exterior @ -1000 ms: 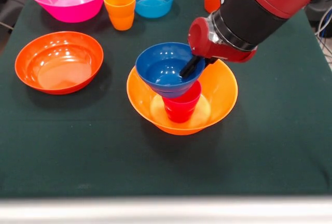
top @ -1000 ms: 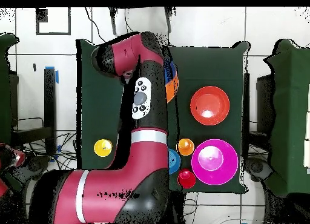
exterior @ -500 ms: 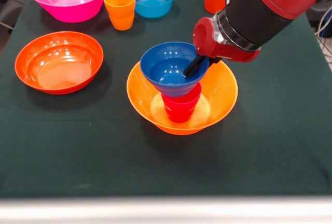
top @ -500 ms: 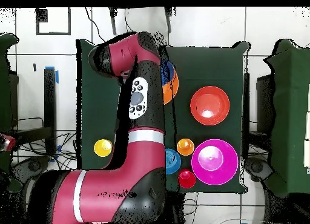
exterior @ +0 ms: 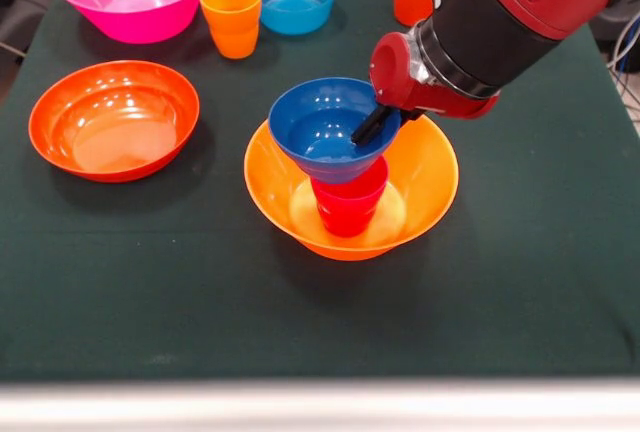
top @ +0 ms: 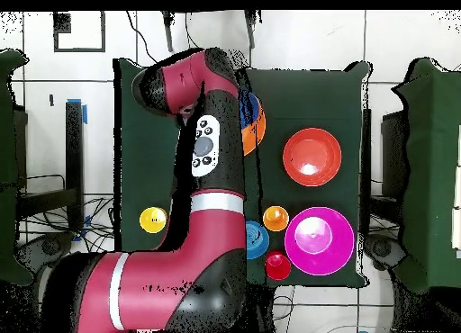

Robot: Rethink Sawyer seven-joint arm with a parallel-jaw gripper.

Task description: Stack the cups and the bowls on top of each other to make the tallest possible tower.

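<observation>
Tower [exterior: 345, 167] at frame centre: big yellow-orange bowl [exterior: 425, 197], red cup [exterior: 348, 202], dark blue bowl [exterior: 325, 132], which is still over the cup. My gripper [exterior: 368, 124] pinches its right rim; I judge release due. Farther back, upper left: orange cup [exterior: 231, 16].

I find no readable text, label, brand, number or sign anywhere: not on my arm, not on the cups, bowls, or the table's green cloth.
</observation>
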